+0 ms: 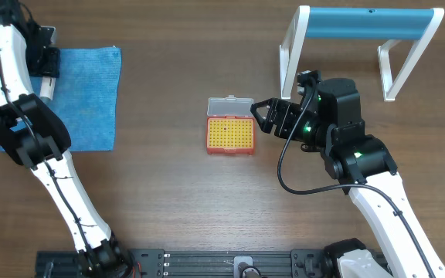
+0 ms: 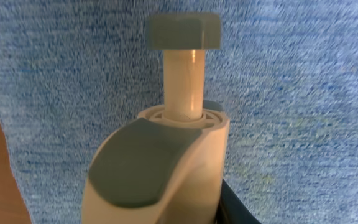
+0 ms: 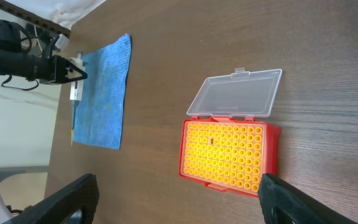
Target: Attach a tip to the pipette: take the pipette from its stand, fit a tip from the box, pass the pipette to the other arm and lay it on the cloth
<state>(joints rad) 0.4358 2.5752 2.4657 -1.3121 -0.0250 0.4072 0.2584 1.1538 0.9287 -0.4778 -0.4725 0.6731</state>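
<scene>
The cream pipette (image 2: 166, 162) with its grey plunger button fills the left wrist view, held over the blue cloth (image 2: 303, 93). My left gripper (image 1: 42, 60) is shut on the pipette (image 1: 47, 86) at the cloth's (image 1: 87, 96) left edge, far left on the table. From the right wrist view, the pipette (image 3: 76, 92) hangs from that gripper beside the cloth (image 3: 104, 93). The red tip box (image 1: 230, 135) with yellow tips stands mid-table, its clear lid (image 1: 230, 106) open. My right gripper (image 1: 259, 117) stands open just right of the box (image 3: 229, 155), nothing between its fingers.
The pipette stand (image 1: 361, 23), a white frame with a blue top bar, stands at the back right behind my right arm. Bare wooden tabletop (image 1: 168, 201) lies between the cloth and the tip box and along the front.
</scene>
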